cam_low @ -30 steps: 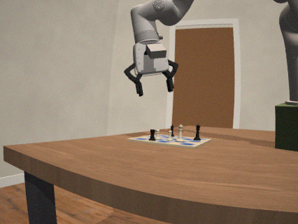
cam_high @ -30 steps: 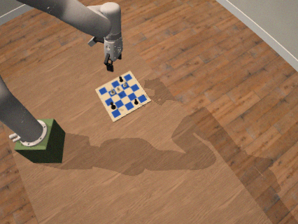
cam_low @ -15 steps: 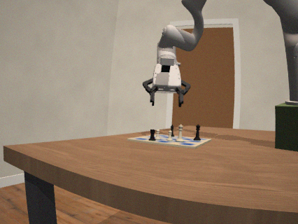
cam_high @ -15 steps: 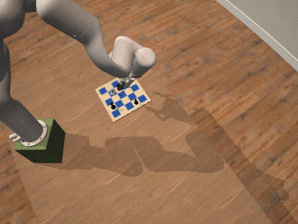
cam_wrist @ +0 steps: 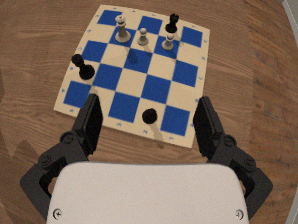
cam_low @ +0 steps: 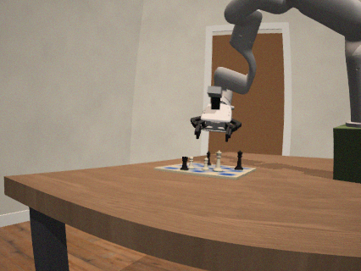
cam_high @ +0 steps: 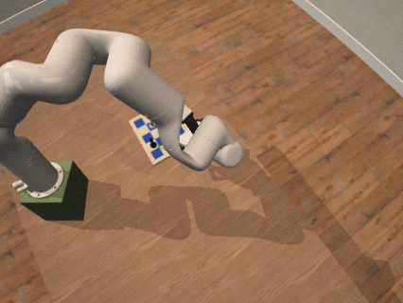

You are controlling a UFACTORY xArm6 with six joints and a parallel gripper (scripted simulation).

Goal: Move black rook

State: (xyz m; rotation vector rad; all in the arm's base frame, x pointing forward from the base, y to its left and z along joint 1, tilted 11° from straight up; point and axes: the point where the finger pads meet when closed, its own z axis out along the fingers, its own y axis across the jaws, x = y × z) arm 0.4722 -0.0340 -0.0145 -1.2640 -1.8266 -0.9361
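The black rook (cam_low: 185, 163) stands upright near one edge of the small blue-and-cream chessboard (cam_low: 205, 171). In the wrist view the rook (cam_wrist: 172, 23) is at the far side of the board (cam_wrist: 136, 72), next to a white piece (cam_wrist: 168, 43). My gripper (cam_low: 213, 136) hovers well above the board, fingers wide open and empty. In the wrist view the gripper (cam_wrist: 148, 106) frames another black piece (cam_wrist: 150, 117) on the near row. In the overhead view the arm covers most of the board (cam_high: 148, 143).
Two more white pieces (cam_wrist: 121, 27) (cam_wrist: 143, 36) stand in the rook's area, and a black piece (cam_wrist: 83, 67) stands at the board's left edge. The green base block (cam_high: 59, 189) sits beside the board. The table edge curves in front in the side view.
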